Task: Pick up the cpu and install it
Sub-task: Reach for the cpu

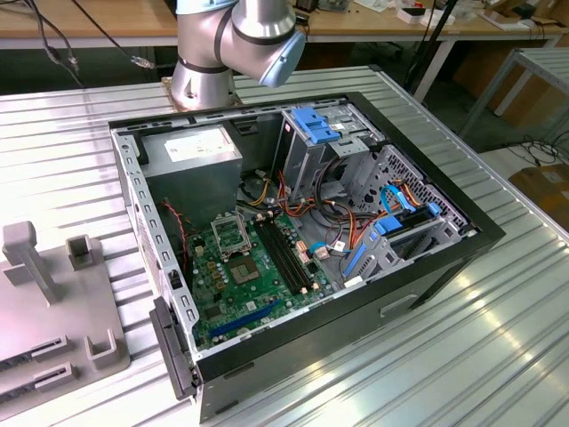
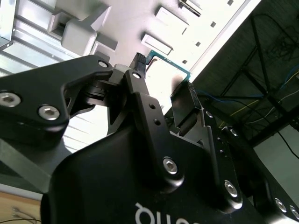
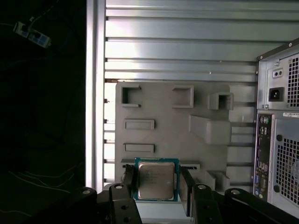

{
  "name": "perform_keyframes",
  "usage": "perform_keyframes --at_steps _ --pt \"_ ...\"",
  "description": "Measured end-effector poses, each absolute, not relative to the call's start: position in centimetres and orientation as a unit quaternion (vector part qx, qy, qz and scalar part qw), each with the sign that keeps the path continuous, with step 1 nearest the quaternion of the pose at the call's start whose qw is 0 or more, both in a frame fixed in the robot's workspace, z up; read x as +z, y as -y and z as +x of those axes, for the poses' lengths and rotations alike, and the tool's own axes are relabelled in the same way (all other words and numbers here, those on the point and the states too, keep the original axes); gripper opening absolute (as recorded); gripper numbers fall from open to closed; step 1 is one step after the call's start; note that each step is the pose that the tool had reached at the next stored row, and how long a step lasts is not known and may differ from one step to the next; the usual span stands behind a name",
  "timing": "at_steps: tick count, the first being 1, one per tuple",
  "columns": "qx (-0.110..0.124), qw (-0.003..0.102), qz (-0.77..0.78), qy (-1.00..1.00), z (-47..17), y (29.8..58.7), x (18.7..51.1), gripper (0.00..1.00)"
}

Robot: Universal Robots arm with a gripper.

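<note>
Foreground, both wrist views: gripper (image 3: 157, 175) (image 2: 163, 73), black, its two fingers (image 3: 130, 176) closed to a narrow gap and set against opposite edges of the cpu (image 3: 156, 179) (image 2: 173, 63). The cpu sits between the fingertips with its silvery top facing the first wrist camera and its green rim visible all round. It is lifted clear of the surface beneath.

Behind the cpu: grey tray (image 3: 163, 102) (image 1: 36, 320) with raised blocks and rectangular slots, resting on the ribbed metal table (image 3: 187, 46) (image 1: 444, 374).

Beside the tray: open computer case (image 1: 444, 267) (image 3: 280, 140), rear panel toward the first wrist camera.

Exterior view: the case lies on its side, the green motherboard (image 1: 240, 294) exposed, its square socket (image 1: 233, 233) near the power supply. The arm (image 1: 240, 36) rises from its base behind the case. The tray lies at the exterior view's left, well apart from the socket.
</note>
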State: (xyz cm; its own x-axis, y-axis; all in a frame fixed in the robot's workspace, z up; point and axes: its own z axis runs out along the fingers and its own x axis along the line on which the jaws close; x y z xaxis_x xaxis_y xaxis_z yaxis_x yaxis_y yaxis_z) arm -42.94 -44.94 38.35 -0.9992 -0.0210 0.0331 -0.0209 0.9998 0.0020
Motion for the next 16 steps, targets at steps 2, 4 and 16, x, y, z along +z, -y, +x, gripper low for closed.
perform_keyframes --at_steps 2,4,16 --pt "-0.001 0.017 0.01 1.0 -42.5 44.9 38.3 0.47" --pt "-0.001 0.017 0.01 1.0 -42.3 44.9 38.3 0.47" --pt "-0.001 0.017 0.01 1.0 -40.8 44.9 38.3 0.47"
